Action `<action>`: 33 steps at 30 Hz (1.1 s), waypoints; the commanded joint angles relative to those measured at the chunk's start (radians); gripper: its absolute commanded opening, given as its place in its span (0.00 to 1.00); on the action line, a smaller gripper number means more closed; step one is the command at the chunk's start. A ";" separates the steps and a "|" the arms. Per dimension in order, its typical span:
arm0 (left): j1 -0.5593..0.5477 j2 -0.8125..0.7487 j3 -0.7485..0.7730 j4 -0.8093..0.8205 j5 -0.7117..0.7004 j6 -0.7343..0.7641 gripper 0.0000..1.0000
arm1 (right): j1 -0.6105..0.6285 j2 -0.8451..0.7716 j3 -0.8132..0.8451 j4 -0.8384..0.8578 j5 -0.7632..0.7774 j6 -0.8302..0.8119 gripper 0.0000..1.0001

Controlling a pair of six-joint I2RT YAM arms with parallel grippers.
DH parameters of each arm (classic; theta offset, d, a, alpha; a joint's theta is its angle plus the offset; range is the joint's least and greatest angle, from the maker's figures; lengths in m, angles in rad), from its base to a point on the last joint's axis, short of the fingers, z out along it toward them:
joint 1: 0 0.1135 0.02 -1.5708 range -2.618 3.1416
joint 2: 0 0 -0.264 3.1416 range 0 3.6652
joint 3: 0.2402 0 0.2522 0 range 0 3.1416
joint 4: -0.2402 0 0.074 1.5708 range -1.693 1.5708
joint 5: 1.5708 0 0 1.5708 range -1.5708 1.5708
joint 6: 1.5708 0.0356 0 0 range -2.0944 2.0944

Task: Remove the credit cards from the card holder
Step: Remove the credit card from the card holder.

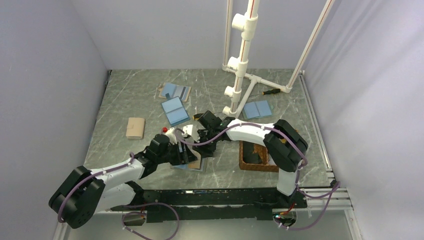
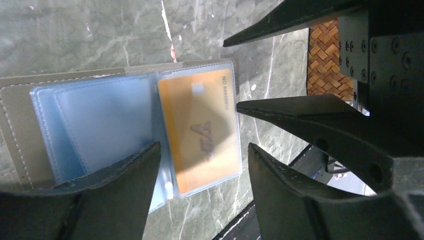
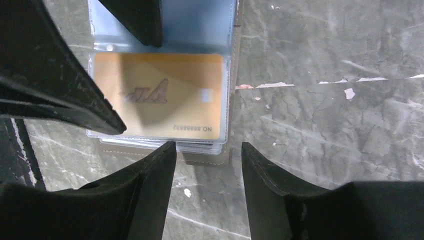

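The card holder (image 2: 20,130) lies open on the marble table, with tan edges and light blue clear sleeves. One orange-gold credit card (image 2: 200,125) sits inside its right-hand sleeve. My left gripper (image 2: 202,162) is open, its jaws straddling the near end of that card. My right gripper (image 3: 207,150) is open just past the holder's tan edge (image 3: 200,157), with the same card (image 3: 160,95) in front of it. In the top view both grippers (image 1: 187,152) (image 1: 205,145) meet over the holder (image 1: 197,165). Any other cards are hidden.
A brown wicker tray (image 1: 257,159) stands right of the holder and shows in the left wrist view (image 2: 325,60). Other holders lie further back: three open blue ones (image 1: 175,111) (image 1: 257,109), one by the wall (image 1: 175,91), and a closed tan one (image 1: 135,127). A white pipe frame (image 1: 242,60) stands at the back.
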 commanded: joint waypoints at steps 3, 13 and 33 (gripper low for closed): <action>0.001 0.002 -0.020 -0.007 0.031 0.016 0.77 | 0.017 -0.050 0.030 0.039 -0.042 0.035 0.54; 0.003 0.027 -0.026 0.030 0.060 0.016 0.80 | -0.002 -0.043 0.024 0.090 -0.075 0.128 0.51; 0.002 0.015 0.002 -0.093 -0.056 -0.010 0.71 | -0.028 -0.023 0.022 0.185 -0.178 0.314 0.33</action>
